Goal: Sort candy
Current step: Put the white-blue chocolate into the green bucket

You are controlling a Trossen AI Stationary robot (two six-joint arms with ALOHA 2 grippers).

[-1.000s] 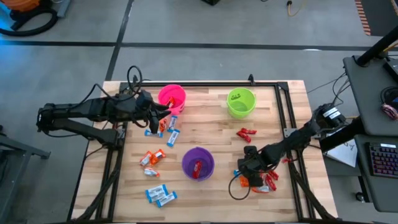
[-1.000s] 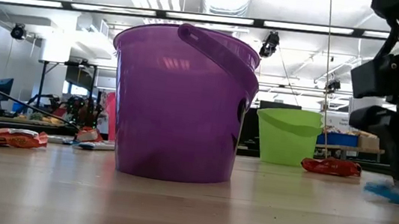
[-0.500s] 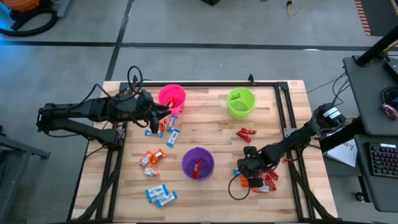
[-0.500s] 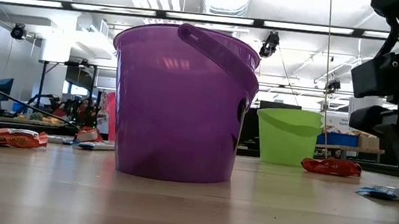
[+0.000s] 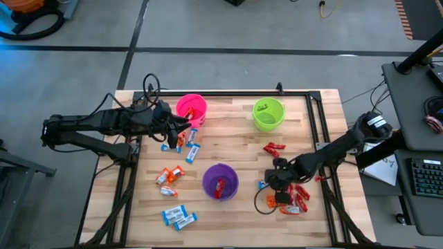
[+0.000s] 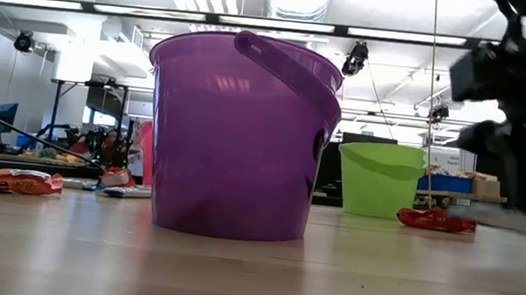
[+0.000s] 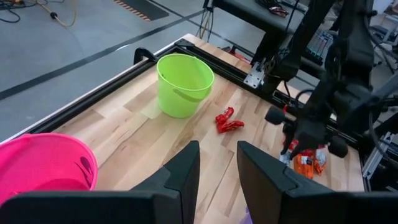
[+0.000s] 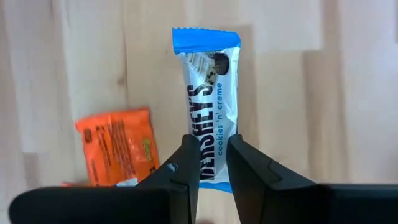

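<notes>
Gloss on wood

My matt dark fingers (image 8: 186, 168) pinch a glossy candy wrapper (image 8: 211, 106) above the smooth wooden table (image 8: 292, 118).

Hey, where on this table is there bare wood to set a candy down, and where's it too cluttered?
Bare wood lies between the pink cup and the green cup, and along the near edge below the purple cup. Crowded: the candies by the left gripper, and the pile under the right gripper.

Grey floor (image 5: 208, 28) — ceiling striplights (image 6: 277, 22)
</notes>
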